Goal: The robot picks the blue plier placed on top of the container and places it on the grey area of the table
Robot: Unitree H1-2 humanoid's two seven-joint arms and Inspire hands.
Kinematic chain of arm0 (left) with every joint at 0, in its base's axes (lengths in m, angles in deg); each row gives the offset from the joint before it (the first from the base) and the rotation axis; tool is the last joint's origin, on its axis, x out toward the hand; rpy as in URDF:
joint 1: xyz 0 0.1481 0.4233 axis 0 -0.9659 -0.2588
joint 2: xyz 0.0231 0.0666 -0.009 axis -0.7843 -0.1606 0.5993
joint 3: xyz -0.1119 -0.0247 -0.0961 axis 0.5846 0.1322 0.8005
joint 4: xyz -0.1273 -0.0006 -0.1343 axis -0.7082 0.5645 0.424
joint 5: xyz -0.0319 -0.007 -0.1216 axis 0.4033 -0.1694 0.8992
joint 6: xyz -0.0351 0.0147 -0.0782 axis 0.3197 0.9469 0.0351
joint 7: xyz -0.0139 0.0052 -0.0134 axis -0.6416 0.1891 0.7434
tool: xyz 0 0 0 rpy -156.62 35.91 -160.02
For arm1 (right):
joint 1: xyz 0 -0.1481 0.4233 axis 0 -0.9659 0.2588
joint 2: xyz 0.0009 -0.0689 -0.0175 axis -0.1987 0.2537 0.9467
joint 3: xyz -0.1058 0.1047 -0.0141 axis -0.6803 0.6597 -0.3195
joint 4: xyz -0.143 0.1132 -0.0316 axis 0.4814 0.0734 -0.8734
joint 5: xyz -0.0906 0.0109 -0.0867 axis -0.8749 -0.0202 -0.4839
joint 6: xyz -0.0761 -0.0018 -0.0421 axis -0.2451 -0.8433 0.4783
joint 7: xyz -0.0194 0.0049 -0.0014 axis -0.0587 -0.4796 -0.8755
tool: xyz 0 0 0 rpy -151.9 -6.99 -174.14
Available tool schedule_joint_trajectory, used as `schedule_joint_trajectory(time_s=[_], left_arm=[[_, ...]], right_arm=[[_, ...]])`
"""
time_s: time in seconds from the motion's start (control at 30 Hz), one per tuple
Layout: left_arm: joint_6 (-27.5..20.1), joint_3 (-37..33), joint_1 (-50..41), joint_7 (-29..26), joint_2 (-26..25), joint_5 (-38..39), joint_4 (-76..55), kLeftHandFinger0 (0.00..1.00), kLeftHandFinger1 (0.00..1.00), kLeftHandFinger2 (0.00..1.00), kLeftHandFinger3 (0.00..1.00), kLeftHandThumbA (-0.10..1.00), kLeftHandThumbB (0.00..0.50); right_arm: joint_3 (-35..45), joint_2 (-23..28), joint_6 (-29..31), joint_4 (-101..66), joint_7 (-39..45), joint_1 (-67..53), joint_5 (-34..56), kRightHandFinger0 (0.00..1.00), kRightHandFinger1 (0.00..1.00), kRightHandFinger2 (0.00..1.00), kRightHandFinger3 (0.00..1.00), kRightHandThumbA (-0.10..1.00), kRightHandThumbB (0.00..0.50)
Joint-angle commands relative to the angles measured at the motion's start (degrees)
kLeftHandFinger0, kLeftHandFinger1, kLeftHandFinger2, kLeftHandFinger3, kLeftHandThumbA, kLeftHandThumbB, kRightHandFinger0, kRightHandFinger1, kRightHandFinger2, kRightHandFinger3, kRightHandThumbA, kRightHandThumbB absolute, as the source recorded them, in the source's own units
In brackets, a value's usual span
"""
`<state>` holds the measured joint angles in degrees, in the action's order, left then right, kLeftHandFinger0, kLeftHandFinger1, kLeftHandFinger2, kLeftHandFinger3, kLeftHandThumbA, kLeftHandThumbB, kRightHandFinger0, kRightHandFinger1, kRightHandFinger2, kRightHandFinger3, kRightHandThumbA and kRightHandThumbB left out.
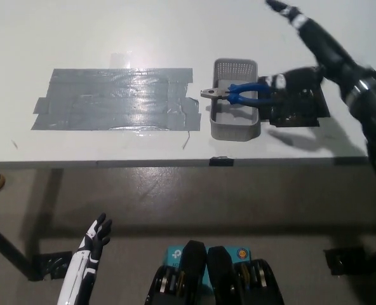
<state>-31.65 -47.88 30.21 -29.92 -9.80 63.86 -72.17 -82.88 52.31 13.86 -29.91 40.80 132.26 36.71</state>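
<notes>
1. Surface (pixel 175 32): broad, white, smooth and matte, with a straight near edge running across the view; dark floor below it.
2. Grey area (pixel 115 100): a wide rectangular patch of overlapping tape strips, glossy and wrinkled, with ragged ends; it lies flat on the surface, left of the container, its right end just beside the container's wall.
3. Right hand (pixel 305 54): black, on a black arm coming in from the right edge. It is above the surface, over and beyond the black patch, fingers spread apart and holding nothing. One pale fingertip shows near the plier's handle ends; whether it touches them cannot be told.
4. Black patch (pixel 296 108): dark, shiny, roughly rectangular, flat on the surface just right of the container.
5. Container (pixel 235 124): small grey rectangular basket, plastic, with a perforated mesh far wall and rounded corners. Interior looks bare apart from what rests across its rim.
6. Blue plier (pixel 239 94): lies across the container's top, blue handles pointing right, grey metal jaws overhanging the left rim.
7. Left hand (pixel 94 236): white with dark fingers, low at lower left, below the surface edge, fingers loosely apart, holding nothing.
</notes>
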Motion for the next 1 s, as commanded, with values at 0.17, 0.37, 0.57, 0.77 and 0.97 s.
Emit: schedule_joint_trajectory(time_s=[0.17,0.37,0.57,0.77,0.97], left_arm=[[-2.23,0.16,1.29,-0.03,-1.09,-0.46,-2.33,1.0,1.0,1.0,1.0,1.0,0.0],[-2.36,-0.24,2.1,0.11,-1.41,-0.77,-1.93,1.0,1.0,1.0,1.0,1.0,0.0],[-1.47,-0.66,2.13,-0.15,-1.77,-2.45,-3.01,1.0,1.0,1.0,1.0,1.0,0.0],[-1.22,-0.67,2.18,-0.1,-1.88,-2.77,-3.09,1.0,1.0,1.0,1.0,1.0,0.036],[-1.42,-0.61,2.47,0.06,-2.08,-2.8,-3.15,1.0,1.0,1.0,1.0,1.0,0.03]], right_arm=[[-10.02,-3.52,-10.51,19.55,9.23,17.31,-6.19,1.0,1.0,1.0,1.0,0.87,0.33],[-13.02,-6.23,-9.1,26.83,8.57,20.22,-8.21,1.0,1.0,1.0,1.0,0.94,0.337],[-13.15,-8.56,-8.48,30.1,8.46,19.97,-8.38,1.0,1.0,1.0,1.0,1.0,0.444],[-15.28,-10.65,-7.02,34.4,7.8,20.8,-10.44,1.0,1.0,1.0,1.0,0.98,0.333],[-17.13,-11.85,-6.29,38.0,6.3,21.34,-12.73,1.0,1.0,1.0,1.0,0.97,0.331]])
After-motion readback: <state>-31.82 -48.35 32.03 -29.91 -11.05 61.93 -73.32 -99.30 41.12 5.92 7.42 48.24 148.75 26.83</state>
